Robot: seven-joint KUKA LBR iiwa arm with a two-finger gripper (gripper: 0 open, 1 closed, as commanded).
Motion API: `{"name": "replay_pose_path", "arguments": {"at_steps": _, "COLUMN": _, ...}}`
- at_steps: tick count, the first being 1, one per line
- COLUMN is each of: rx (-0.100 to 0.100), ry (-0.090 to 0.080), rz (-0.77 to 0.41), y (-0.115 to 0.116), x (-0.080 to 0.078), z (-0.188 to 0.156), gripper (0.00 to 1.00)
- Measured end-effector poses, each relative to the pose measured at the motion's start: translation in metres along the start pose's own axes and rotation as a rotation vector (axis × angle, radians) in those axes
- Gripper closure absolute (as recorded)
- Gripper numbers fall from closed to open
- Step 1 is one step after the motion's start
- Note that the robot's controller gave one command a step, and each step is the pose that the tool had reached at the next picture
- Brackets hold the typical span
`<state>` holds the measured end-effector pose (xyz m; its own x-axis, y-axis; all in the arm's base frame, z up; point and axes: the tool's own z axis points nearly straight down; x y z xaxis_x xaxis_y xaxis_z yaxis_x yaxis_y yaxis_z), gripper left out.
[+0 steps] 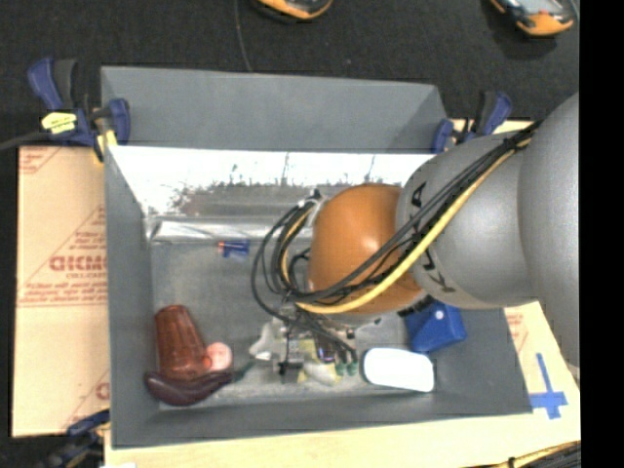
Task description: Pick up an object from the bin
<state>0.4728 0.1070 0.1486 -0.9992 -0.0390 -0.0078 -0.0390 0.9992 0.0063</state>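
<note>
1. Small pale whitish piece (266, 343): lies on the floor of the grey metal bin (127, 291), close to the front wall and about midway along it, just left of the gripper (292, 359). Its kind cannot be made out from where I stand.
2. The gripper: set low in the bin at the front middle, beneath the rounded orange cover (356, 232) on the wrist. Whether it is wide or narrow cannot be told, nor whether it holds anything.
3. Small green bits (343, 367): on the floor just right of the gripper, between it and the item below.
4. Smooth white oval object (400, 370): lies flat at the front right, near the gripper.
5. Blue blocky plastic object (437, 328): just behind the white oval, partly hidden under the grey arm (497, 222).
6. Dark red-brown cylinder (177, 339): front left, well apart from the gripper. A small pink ball (218, 357) sits against its right side. A dark maroon curved piece (185, 389) lies at its near end, along the front wall.
7. Small blue-and-red piece (232, 250): alone toward the rear, left of the orange cover.
8. Black and yellow cables (278, 252): looped around the orange cover and running back along the arm, which enters from the right.
</note>
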Motion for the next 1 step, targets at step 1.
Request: {"name": "replay_pose_path", "arguments": {"at_steps": 1, "rx": 0.0, "ry": 0.005, "rz": 0.0, "y": -0.0002, "x": 0.0014, "z": -0.0055, "gripper": 1.0}}
